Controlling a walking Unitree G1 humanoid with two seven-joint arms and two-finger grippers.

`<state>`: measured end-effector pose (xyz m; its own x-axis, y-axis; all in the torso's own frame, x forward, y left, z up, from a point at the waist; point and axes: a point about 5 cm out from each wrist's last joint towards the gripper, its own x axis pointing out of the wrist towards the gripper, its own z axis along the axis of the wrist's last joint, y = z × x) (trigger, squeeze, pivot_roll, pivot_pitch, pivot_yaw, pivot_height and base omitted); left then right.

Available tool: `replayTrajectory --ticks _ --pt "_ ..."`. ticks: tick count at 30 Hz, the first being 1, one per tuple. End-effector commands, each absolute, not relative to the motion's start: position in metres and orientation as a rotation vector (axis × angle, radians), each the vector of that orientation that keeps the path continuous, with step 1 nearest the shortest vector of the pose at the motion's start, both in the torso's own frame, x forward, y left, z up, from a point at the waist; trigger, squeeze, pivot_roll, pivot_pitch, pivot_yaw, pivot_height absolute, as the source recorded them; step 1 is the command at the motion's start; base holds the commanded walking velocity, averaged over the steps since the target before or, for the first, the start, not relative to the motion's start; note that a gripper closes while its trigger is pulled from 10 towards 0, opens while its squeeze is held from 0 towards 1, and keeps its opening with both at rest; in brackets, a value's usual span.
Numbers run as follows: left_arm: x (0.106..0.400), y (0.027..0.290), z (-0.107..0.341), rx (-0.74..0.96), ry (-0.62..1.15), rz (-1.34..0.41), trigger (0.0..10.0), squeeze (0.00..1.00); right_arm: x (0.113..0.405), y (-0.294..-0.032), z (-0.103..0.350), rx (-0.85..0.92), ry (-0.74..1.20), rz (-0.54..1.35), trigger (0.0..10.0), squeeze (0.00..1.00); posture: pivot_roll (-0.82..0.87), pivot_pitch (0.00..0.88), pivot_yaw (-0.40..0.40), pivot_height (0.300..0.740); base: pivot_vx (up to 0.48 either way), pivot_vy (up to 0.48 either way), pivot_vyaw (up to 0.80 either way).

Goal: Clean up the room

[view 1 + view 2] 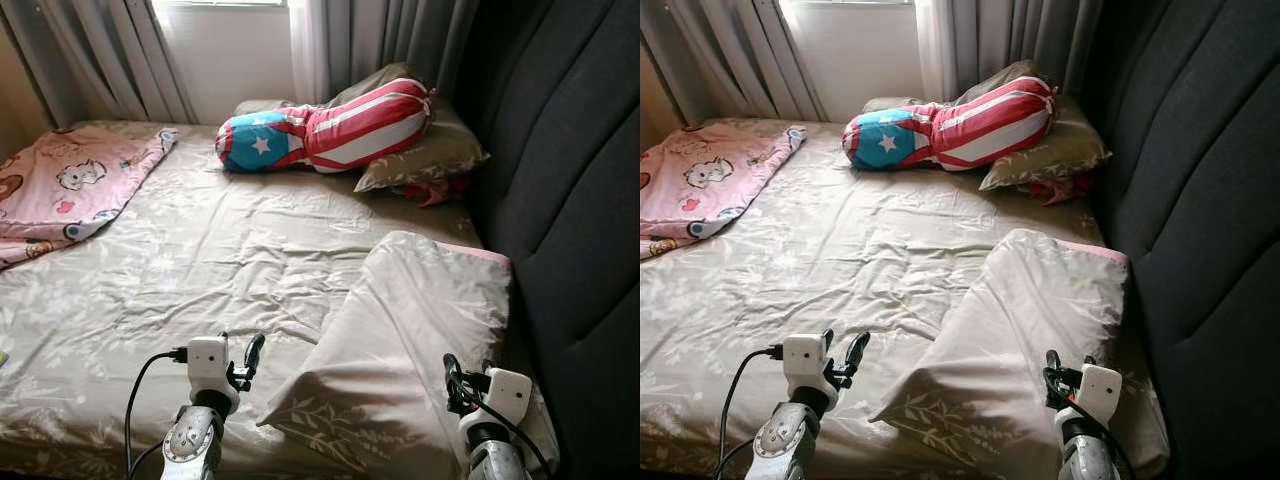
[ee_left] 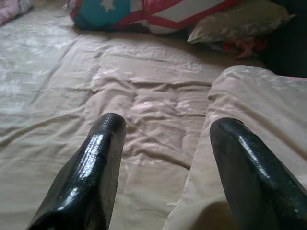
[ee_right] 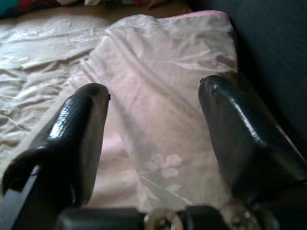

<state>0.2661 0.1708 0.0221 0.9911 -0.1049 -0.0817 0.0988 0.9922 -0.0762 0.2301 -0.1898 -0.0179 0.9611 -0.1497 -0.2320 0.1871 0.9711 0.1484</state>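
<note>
Landmark: the dark padded headboard (image 1: 570,200).

Nearest, both arms were raised over the near long side of the bed (image 1: 200,260). The left gripper (image 2: 165,158) hung well away from the headboard, fingers spread wide, nothing between them, the rumpled sheet below and the near pillow's edge under its right finger. The right gripper (image 3: 153,139) sat close to the headboard, directly above the near pillow (image 1: 410,340), jaws also wide apart and empty.

That near pillow, in the same beige floral fabric as the sheet, lay askew, with one long side against the headboard and its pointed corner sticking out toward the left gripper. A pink strip showed along its headboard end. Likely the thing to straighten. Judged soft, light and floppy; the case looked slightly shiny, so fabric might slide in a pinch. Best hold: pinch a bunch of cover at a corner or along an edge, not the flat middle; two-handed at opposite corners would stop it sagging.

Farther along the headboard, a second beige pillow (image 1: 420,155) with something red (image 1: 440,190) poking out beneath it. Resting on it, a bolster (image 1: 320,130) in red-white stripes with a blue starred end, extending away from the headboard.

Farthest from the headboard, a pink cartoon blanket (image 1: 70,185) was crumpled at the bed's opposite side. Curtains (image 1: 360,40) and a window wall stood behind.
</note>
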Motion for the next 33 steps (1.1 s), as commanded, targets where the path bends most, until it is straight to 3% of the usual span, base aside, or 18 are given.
replayTrajectory --ticks 1,7,11,33 --pt "0.266 0.174 0.023 -0.070 0.088 -0.094 10.0 0.00 0.231 -0.192 -0.017 0.159 0.230 -0.178 10.0 0.00 -0.09 0.000 -0.038 0.697 0.000 0.000 0.00" --pt "0.262 0.173 0.022 -0.075 0.092 -0.089 10.0 0.00 0.235 -0.188 -0.017 0.150 0.262 -0.154 10.0 0.00 -0.09 0.000 -0.043 0.697 0.000 0.000 0.00" --pt "0.263 0.170 0.023 -0.076 0.096 -0.094 10.0 0.00 0.237 -0.189 -0.015 0.131 0.258 -0.167 10.0 0.00 -0.10 0.000 -0.045 0.667 0.000 0.000 0.00" --pt "0.268 0.169 0.029 -0.047 0.113 -0.172 10.0 0.00 0.243 -0.181 -0.014 0.119 0.279 -0.152 10.0 0.00 -0.09 0.000 -0.034 0.657 0.000 0.000 0.00"
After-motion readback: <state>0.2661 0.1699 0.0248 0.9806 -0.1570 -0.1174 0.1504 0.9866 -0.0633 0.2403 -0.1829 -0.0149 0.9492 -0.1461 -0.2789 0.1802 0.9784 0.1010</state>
